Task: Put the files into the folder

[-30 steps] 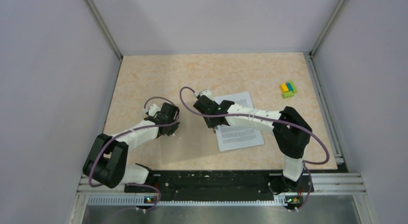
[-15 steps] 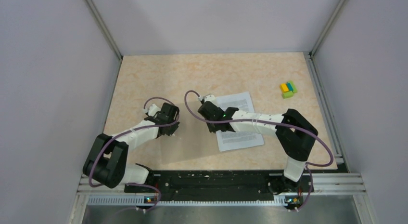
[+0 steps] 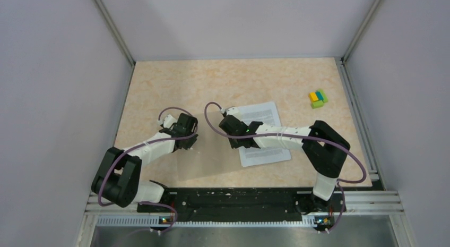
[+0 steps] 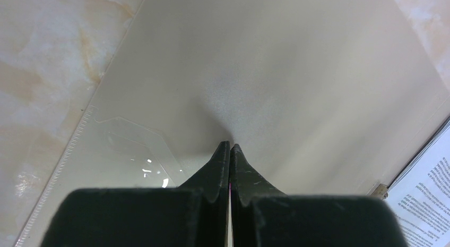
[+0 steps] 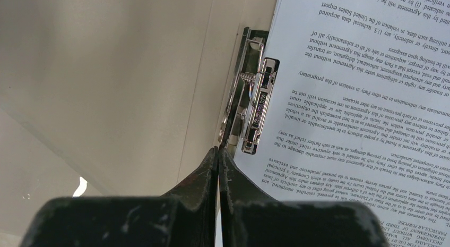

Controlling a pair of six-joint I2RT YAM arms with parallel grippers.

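The folder (image 3: 212, 158) lies open and flat on the table, its left cover pale tan (image 4: 265, 71). The files (image 3: 265, 154), white sheets of printed text, rest on its right half beside the metal clip (image 5: 253, 103) at the spine. My left gripper (image 4: 230, 145) is shut, its tips pressing on the left cover (image 3: 189, 143). My right gripper (image 5: 218, 148) is also shut, with its tips at the near end of the clip, by the left edge of the files (image 5: 361, 87). The right arm crosses over the middle of the sheets.
A small yellow, blue and green block cluster (image 3: 318, 98) sits at the far right of the marbled table (image 3: 159, 87). Grey walls and metal rails enclose the table on three sides.
The right gripper has closed fully and its wrist has shifted a little nearer and rightward along the folder's spine. The left arm has not moved.
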